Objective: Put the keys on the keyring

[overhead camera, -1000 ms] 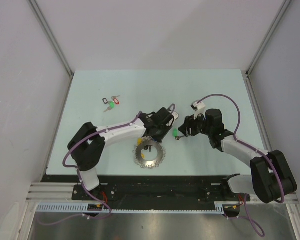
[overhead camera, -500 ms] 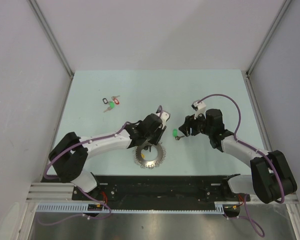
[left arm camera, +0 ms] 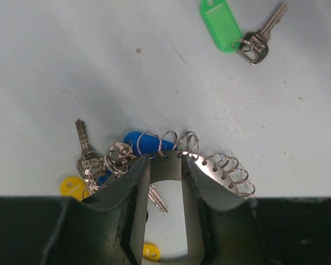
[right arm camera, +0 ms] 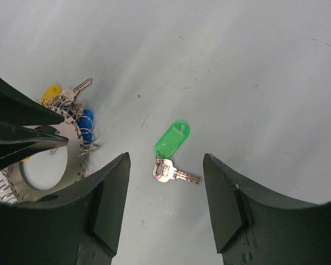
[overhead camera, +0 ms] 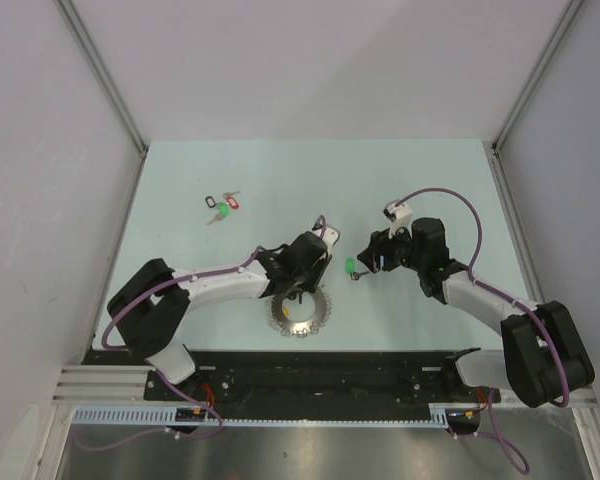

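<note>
Two black grippers low over a matte, pale green table, one at the keyring, one above a loose key.

Nearest the arm bases lies the keyring, a flat grey metal band punched with small holes and fringed with shiny wire loops. A glossy blue tag and yellow tags lie among its loops. The left gripper has its jaws partly apart, straddling a stretch of the ring's far rim. Just beyond lies the green-tagged key, a rounded plastic tab on a small silver key, flat on the table under the half-open right gripper. Far left sits a three-key bunch.
</note>
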`<state>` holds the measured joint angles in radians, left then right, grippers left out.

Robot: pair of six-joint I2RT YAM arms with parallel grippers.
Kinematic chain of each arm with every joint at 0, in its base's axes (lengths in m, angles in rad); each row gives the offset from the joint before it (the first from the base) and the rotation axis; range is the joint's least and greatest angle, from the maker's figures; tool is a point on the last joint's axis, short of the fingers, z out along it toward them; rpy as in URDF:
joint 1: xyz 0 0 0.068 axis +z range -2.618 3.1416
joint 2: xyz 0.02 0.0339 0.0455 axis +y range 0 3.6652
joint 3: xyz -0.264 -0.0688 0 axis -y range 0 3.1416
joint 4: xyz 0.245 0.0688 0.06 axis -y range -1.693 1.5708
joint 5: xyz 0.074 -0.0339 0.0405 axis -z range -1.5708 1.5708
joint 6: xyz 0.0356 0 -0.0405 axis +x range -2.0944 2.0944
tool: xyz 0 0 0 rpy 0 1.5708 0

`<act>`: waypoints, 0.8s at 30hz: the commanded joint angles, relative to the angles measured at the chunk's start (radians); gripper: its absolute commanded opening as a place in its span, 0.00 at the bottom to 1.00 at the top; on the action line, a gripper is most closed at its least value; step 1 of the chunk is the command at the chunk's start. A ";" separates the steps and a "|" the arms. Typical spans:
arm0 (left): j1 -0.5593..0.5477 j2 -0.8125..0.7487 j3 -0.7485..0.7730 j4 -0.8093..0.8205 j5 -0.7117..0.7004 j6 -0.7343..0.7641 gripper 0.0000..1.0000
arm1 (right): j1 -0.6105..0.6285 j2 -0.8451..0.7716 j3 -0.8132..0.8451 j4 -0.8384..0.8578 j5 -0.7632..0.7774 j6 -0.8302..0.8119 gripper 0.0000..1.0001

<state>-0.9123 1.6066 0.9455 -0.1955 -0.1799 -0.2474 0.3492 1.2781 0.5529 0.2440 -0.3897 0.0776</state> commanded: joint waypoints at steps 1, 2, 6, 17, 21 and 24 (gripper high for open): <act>0.001 0.027 -0.010 0.039 -0.021 -0.046 0.32 | -0.001 -0.010 0.002 0.028 0.003 0.002 0.60; 0.001 0.032 -0.011 0.041 -0.021 -0.046 0.31 | -0.001 -0.011 0.002 0.028 0.002 0.004 0.60; 0.001 0.041 -0.013 0.044 -0.015 -0.056 0.28 | -0.003 -0.008 0.002 0.029 0.000 0.002 0.60; 0.001 0.067 -0.020 0.048 -0.030 -0.075 0.28 | -0.003 -0.008 0.002 0.029 0.000 0.004 0.61; 0.001 0.076 -0.017 0.054 -0.030 -0.076 0.27 | -0.003 -0.008 0.002 0.029 0.000 0.004 0.60; 0.001 0.082 -0.016 0.060 -0.035 -0.078 0.27 | -0.003 -0.006 0.001 0.029 -0.001 0.004 0.61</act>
<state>-0.9123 1.6775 0.9276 -0.1761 -0.1848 -0.2981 0.3492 1.2781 0.5529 0.2440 -0.3897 0.0780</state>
